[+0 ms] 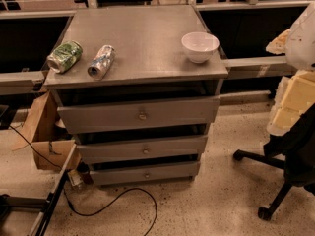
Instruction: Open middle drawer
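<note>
Three grey drawers are stacked, each with one knob; the middle drawer (142,149) is found well below and left of the gripper (301,36), a white shape at the right edge; its opening cannot be told; one green can (64,56), one silver can (101,61) and one bowl (200,46) are set on top.

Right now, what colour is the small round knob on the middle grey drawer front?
The knob is brass-gold, in camera view; gripper is at upper right.
</note>
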You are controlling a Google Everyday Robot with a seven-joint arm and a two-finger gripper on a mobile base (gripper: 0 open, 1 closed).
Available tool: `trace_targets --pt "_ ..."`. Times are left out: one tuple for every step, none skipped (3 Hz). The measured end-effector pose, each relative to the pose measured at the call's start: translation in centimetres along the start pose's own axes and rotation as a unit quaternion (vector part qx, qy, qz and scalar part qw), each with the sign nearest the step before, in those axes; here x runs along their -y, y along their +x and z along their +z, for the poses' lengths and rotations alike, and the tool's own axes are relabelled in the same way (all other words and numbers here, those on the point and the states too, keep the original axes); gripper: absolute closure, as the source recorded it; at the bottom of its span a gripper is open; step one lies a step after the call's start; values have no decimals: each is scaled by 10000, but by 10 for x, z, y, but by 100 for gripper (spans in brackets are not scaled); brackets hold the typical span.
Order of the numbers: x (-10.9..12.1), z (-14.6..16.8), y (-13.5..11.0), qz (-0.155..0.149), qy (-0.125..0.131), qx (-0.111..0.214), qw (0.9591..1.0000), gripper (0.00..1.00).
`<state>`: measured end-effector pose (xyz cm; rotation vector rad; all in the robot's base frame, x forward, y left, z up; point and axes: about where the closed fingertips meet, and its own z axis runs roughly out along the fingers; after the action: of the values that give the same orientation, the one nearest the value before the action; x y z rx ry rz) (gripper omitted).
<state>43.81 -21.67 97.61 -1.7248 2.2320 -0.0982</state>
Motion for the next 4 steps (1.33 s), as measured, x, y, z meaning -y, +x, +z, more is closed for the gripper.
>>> trace_targets --pt "0 0 0 0 0 0 10000 0" --pt "-8 17 -10 -144 41 15 9999 0" --pt "-42 87 -25 -396 -182 346 9985 0" --pt "-80 164 -20 -604 -475 715 9945 0"
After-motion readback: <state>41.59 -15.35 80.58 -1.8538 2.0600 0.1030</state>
